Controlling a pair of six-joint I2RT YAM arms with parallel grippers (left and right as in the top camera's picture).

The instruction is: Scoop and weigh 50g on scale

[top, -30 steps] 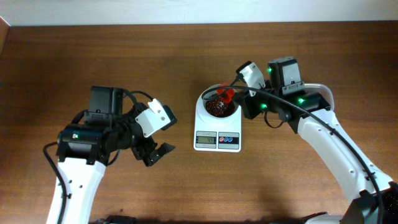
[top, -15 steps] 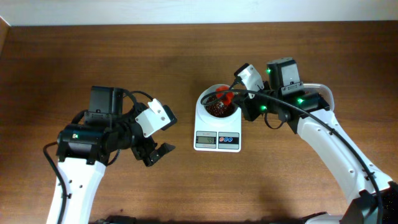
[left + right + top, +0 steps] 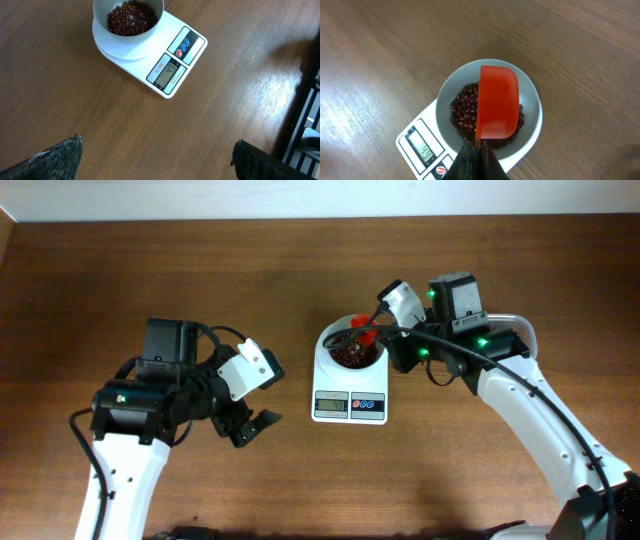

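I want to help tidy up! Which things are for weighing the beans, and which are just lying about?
For the job: the scale, the beans on it, the red scoop, the right pincer shut on the scoop.
Not busy: the left pincer, open and empty, and the table.

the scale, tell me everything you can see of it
The scale is a small white plastic slab, lying flat on the wooden table between the arms. At one end sit a grey display with dark digits and red and blue buttons. Its round white bowl holds dark reddish beans. A red scoop, in the shut right gripper, hangs over the bowl.
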